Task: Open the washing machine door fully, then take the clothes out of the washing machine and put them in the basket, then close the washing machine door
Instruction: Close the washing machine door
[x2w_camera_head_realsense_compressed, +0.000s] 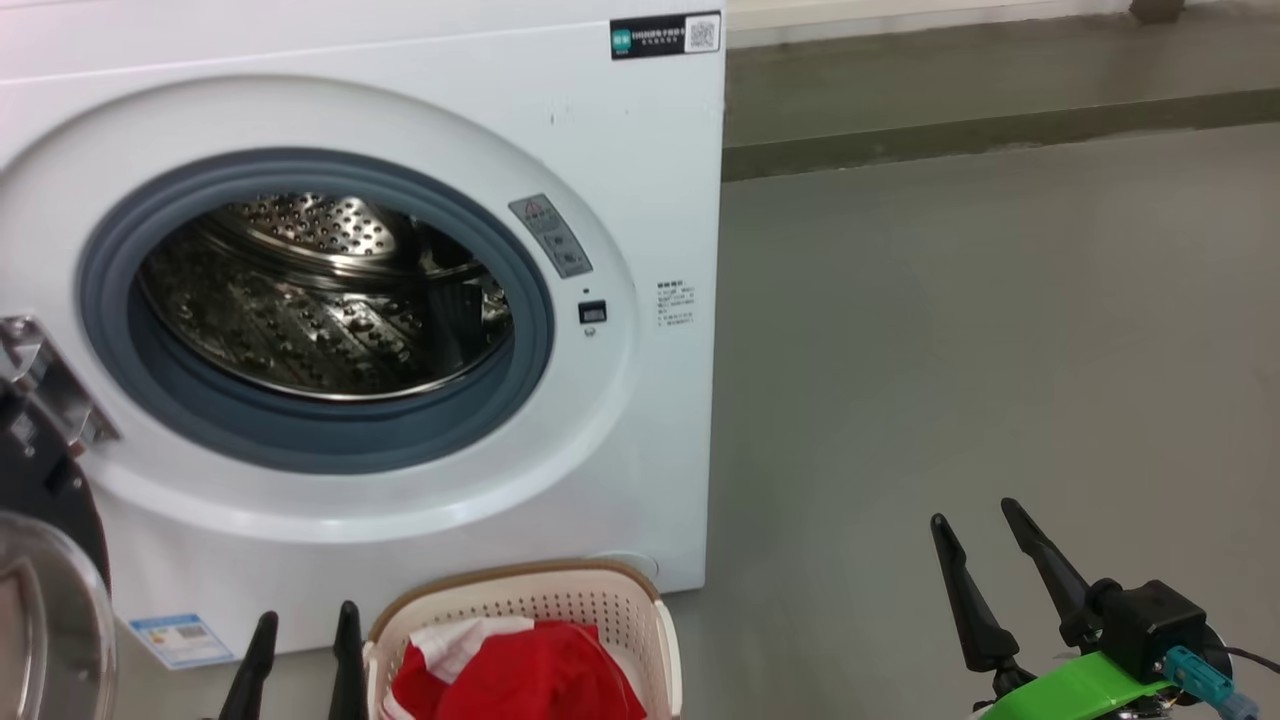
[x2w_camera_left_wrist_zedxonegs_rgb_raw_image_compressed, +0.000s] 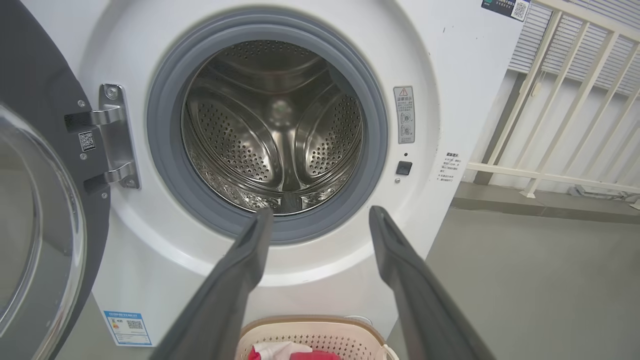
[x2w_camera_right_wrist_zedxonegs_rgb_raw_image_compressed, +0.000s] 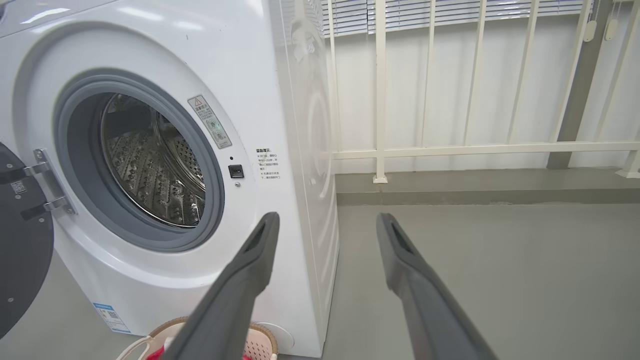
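White front-loading washing machine (x2w_camera_head_realsense_compressed: 640, 150): black QR sticker (x2w_camera_head_realsense_compressed: 665, 34), grey warning label (x2w_camera_head_realsense_compressed: 551, 235), blue-bordered sticker (x2w_camera_head_realsense_compressed: 180, 640); writing unreadable. Left gripper (x2w_camera_head_realsense_compressed: 308, 612), right gripper (x2w_camera_head_realsense_compressed: 972, 512): fingers apart, empty.

No wording is sharp enough to read out. The washing machine (x2w_camera_head_realsense_compressed: 650, 180) carries a black sticker (x2w_camera_head_realsense_compressed: 665, 35) with a QR code at its top right corner. Beside the drum opening is a grey warning label (x2w_camera_left_wrist_zedxonegs_rgb_raw_image_compressed: 403, 114) with a red triangle. Further right is a small block of black print (x2w_camera_left_wrist_zedxonegs_rgb_raw_image_compressed: 448, 167), seemingly Chinese characters, and low on the left a blue-edged label (x2w_camera_left_wrist_zedxonegs_rgb_raw_image_compressed: 127, 327). The washing machine door (x2w_camera_left_wrist_zedxonegs_rgb_raw_image_compressed: 40, 75) bears a small QR sticker (x2w_camera_left_wrist_zedxonegs_rgb_raw_image_compressed: 86, 141).
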